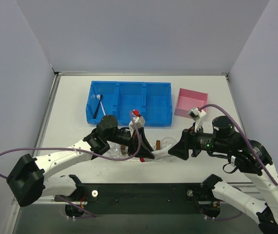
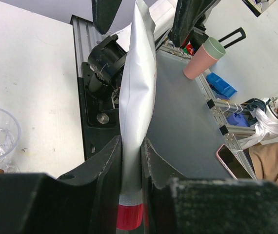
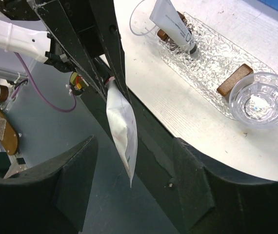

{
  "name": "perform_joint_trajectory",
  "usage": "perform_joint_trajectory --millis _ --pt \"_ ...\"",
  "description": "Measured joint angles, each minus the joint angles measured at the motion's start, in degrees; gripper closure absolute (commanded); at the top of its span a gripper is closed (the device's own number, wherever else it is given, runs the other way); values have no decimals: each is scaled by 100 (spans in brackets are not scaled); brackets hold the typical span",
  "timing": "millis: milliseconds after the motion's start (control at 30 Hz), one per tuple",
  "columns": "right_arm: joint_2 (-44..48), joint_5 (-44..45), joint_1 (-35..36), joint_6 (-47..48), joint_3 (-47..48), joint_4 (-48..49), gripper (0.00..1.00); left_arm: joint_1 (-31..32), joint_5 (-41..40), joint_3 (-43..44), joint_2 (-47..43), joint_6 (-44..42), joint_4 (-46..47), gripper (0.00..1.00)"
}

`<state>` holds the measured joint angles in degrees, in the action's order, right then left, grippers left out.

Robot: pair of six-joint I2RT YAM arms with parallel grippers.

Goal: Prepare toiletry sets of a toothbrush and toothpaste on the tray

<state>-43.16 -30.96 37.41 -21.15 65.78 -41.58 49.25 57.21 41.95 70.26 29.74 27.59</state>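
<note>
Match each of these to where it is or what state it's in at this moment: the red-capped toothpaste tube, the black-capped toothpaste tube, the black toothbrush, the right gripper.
Things:
1. red-capped tube
2. black-capped tube
3. black toothbrush
4. right gripper

Places and states:
A. lying on the tray
B. open, holding nothing
C. in the left compartment of the blue bin
D. clamped in the left gripper

Pairs: 1-D, 2-A, 3-C, 4-B
</note>
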Motion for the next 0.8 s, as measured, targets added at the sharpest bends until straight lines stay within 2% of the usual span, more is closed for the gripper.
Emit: perform_joint_trajectory --millis 100,433,467,700,733,800 --pt "11 17 -24 -57 -48 136 56 -4 -7 -11 -17 2 2 100" --pt "63 -57 -28 -179 -168 337 57 -35 -146 -42 -98 0 9 100" --pt "63 -66 -28 -181 -186 348 60 -37 -151 -46 -98 2 9 100" --pt "63 -96 -31 -164 -227 396 100 -63 -179 -83 -114 2 13 100" --pt "63 -98 -31 -160 -229 396 100 -63 -184 -85 -118 2 15 97" --pt "63 -103 -31 -133 -229 407 100 -68 -197 -85 -122 0 17 82"
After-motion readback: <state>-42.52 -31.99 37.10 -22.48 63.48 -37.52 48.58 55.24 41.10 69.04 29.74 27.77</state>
